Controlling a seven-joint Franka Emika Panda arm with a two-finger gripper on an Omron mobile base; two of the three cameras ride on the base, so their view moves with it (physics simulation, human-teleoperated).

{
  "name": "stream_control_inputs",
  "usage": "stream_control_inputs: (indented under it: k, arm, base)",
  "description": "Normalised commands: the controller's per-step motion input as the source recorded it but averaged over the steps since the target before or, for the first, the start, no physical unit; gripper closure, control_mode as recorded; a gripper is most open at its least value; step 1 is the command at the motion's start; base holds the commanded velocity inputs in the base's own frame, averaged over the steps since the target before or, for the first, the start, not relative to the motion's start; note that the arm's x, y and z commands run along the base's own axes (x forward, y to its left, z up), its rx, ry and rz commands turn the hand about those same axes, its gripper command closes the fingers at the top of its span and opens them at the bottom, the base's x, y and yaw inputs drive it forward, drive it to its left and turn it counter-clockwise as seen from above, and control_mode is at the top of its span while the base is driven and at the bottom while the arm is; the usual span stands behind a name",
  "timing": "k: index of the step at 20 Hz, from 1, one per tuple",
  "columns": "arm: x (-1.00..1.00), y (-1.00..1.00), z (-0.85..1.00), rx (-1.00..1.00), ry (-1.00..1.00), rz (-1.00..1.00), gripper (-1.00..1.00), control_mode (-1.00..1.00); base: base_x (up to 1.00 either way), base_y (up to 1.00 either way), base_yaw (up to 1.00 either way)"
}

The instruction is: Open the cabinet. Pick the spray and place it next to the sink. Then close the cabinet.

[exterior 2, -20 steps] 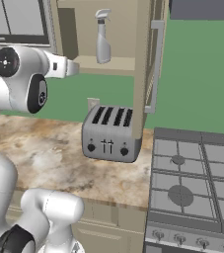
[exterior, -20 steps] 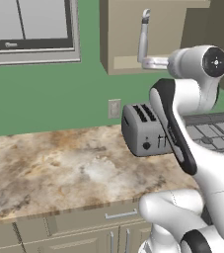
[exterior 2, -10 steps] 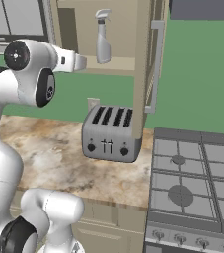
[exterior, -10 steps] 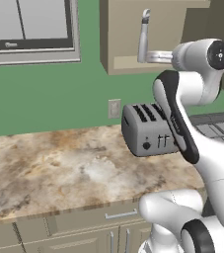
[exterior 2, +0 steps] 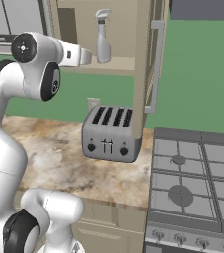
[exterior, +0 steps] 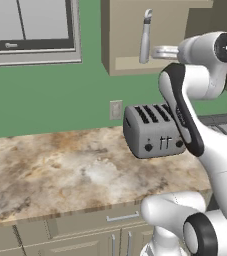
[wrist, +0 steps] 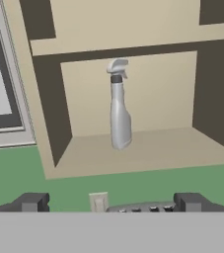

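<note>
The cabinet [exterior: 125, 35] hangs open on the wall, its door [exterior 2: 144, 64] swung out edge-on with the silver bar handle [exterior 2: 156, 64] facing the stove. On the tan shelf [wrist: 158, 148] the silver-grey spray [wrist: 119, 111] stands upright with its trigger nozzle on top, also seen as the spray [exterior: 145, 37] and the spray [exterior 2: 102, 39]. My gripper [wrist: 111, 202] is open, with the fingertips [wrist: 32, 201] far apart and nothing between them. It hovers in front of the shelf, short of the bottle. The gripper [exterior 2: 87, 57] points at the spray from the left. The sink is out of view.
A silver toaster [exterior: 152, 131] sits on the brown marbled counter [exterior: 60, 170] right below the cabinet. A gas stove [exterior 2: 192, 183] lies to the right of the counter. A wall outlet [exterior: 116, 109] is behind the toaster. A framed dark panel [exterior: 30, 30] hangs at upper left.
The arm has lifted and carried the hand closer to the open shelf and the spray. The jaws have stayed wide. The spray and door have not moved.
</note>
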Motion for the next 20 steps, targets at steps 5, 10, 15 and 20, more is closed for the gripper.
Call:
stream_control_inputs:
  k: [5, 10, 15, 20]
  arm:
    - [0.18, -0.01, 0.08, 0.00, 0.01, 0.00, -1.00, -1.00]
    - [0.24, -0.05, 0.17, 0.00, 0.00, 0.00, -1.00, -1.00]
    - [0.31, -0.07, 0.10, 0.00, 0.00, 0.00, -1.00, -1.00]
    - [0.38, -0.05, 0.04, 0.00, 0.00, 0.00, -1.00, -1.00]
  base:
    - [0.00, 0.00, 0.00]
    - [0.00, 0.00, 0.00]
    - [0.00, 0.00, 0.00]
    - [0.00, 0.00, 0.00]
